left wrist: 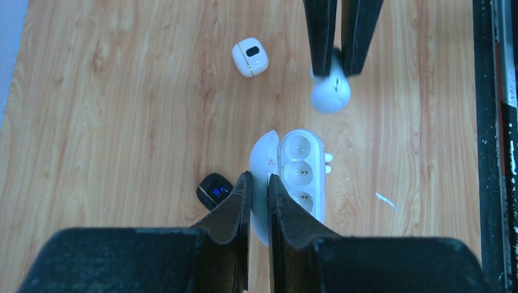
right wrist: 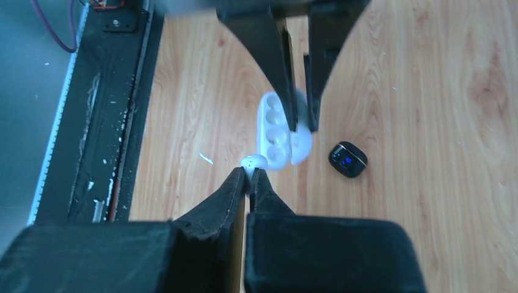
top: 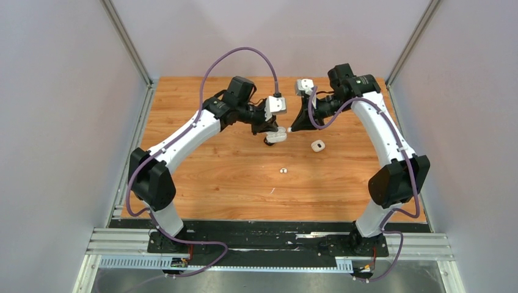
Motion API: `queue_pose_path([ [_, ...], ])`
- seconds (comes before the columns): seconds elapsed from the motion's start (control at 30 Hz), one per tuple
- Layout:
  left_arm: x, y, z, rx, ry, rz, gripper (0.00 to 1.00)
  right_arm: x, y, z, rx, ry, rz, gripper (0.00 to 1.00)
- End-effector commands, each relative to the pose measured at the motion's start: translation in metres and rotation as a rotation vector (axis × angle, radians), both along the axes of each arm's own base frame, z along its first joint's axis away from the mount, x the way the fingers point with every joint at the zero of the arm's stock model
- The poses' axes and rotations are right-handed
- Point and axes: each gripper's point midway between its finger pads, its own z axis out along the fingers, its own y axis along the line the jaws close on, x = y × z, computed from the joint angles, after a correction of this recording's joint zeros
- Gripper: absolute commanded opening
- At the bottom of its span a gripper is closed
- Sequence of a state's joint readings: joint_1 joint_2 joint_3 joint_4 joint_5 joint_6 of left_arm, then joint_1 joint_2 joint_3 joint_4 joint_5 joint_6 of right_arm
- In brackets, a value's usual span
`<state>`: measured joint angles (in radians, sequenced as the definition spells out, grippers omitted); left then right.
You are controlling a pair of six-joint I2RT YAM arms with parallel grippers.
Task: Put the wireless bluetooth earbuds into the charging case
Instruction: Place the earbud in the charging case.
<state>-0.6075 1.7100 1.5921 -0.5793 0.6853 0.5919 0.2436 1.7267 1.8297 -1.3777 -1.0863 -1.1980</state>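
White plastic is clamped in both claws. The left gripper (left wrist: 259, 181) is clenched on the raised lid (left wrist: 264, 160) of the open charging case (left wrist: 300, 174), so that its round sockets (left wrist: 299, 146) are presented upward over the table (left wrist: 91, 134). The case is lifted clear of the wood. The right gripper (right wrist: 249, 173) is pinched shut on one white earbud (left wrist: 330, 93), which is carried just past the end of the case, near it but apart from it and not yet over any socket. Two more earbuds are seen lying loose on the wood nearer the arm bases, well apart from the case.

The step in hand is judged to be the seating of the held earbud. For it to be done well, the case should be held steady by the left claw, since only the thin lid is gripped and the tray could be swung on its hinge by a push. The bud should be brought directly over an empty socket, turned to match the hollow, and lowered gently before the pinch is released; if it is dropped from height, a bounce off the smooth rim is likely. The small white case (left wrist: 250, 57) and the black case (left wrist: 215, 190) lie near and are best left undisturbed.
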Motion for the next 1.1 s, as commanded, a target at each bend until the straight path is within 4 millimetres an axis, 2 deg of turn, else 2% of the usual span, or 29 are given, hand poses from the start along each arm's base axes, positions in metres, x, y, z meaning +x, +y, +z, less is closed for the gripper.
queue_pose_path([
  [0.0,-0.005,-0.017,0.024,-0.064,-0.087,-0.077,0.0,-0.013,0.021,0.018,0.054,0.006,0.017,0.0],
  [0.07,-0.009,-0.018,0.026,-0.068,-0.093,-0.084,0.0,-0.018,0.028,0.022,0.07,-0.036,0.022,0.0],
  [0.2,-0.018,-0.02,0.03,-0.078,-0.097,-0.099,0.0,-0.027,0.038,0.016,0.051,-0.061,0.036,0.0],
  [0.4,-0.025,-0.019,0.034,-0.082,-0.121,-0.104,0.0,-0.032,0.042,0.007,0.019,-0.102,0.033,0.0],
  [0.9,-0.032,-0.017,0.039,-0.057,-0.164,-0.117,0.0,-0.021,0.031,-0.02,-0.099,-0.145,-0.061,0.0],
  [1.07,-0.035,-0.016,0.038,-0.056,-0.15,-0.117,0.0,-0.019,0.03,-0.018,-0.098,-0.161,-0.072,0.0],
])
